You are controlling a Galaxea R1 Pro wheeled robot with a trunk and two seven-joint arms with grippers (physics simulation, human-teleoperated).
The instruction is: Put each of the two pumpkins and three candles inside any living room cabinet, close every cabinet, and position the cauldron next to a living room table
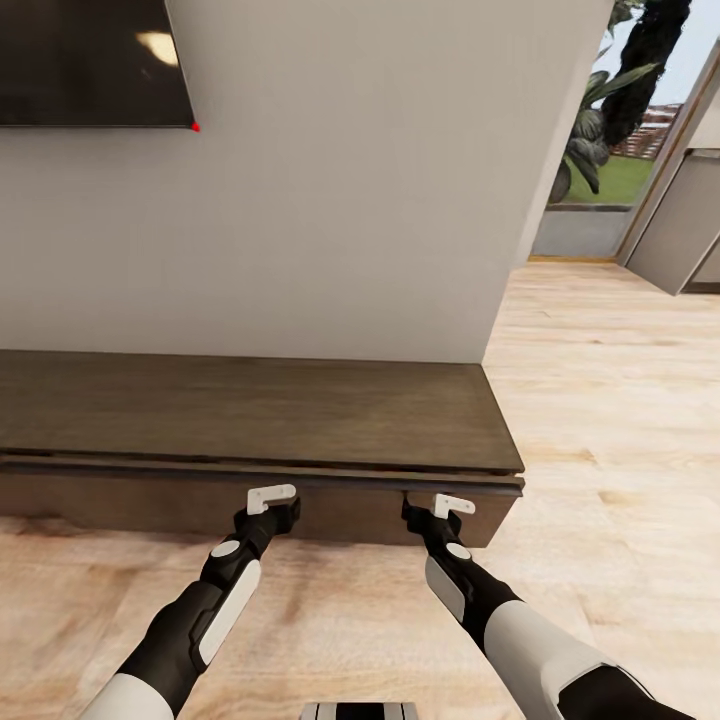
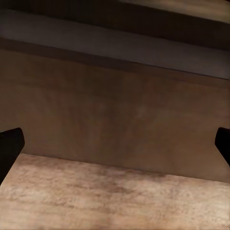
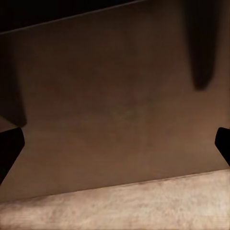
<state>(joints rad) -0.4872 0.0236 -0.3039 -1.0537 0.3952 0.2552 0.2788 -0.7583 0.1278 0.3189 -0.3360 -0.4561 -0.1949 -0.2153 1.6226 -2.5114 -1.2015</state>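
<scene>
Head view: cabinet [image 1: 250, 410] low against the wall, front slightly open; left gripper [image 1: 272, 506] and right gripper [image 1: 436, 510] close before its front, above the floor [image 1: 600, 400]. Left wrist view: fingers [image 2: 9, 148] spread wide, front panel [image 2: 120, 115] facing. Right wrist view: fingers [image 3: 10, 146] likewise spread, same brown front [image 3: 115, 110] facing

The head view is evenly bright, daylight entering through the glass opening [image 1: 620, 120] at upper right and washing the floor [image 1: 610, 420] pale. A soft glare patch sits on the dark screen [image 1: 90, 60] at upper left. Both wrist views are dim, soft and blurred, with dark shadow bands along their upper parts.
</scene>
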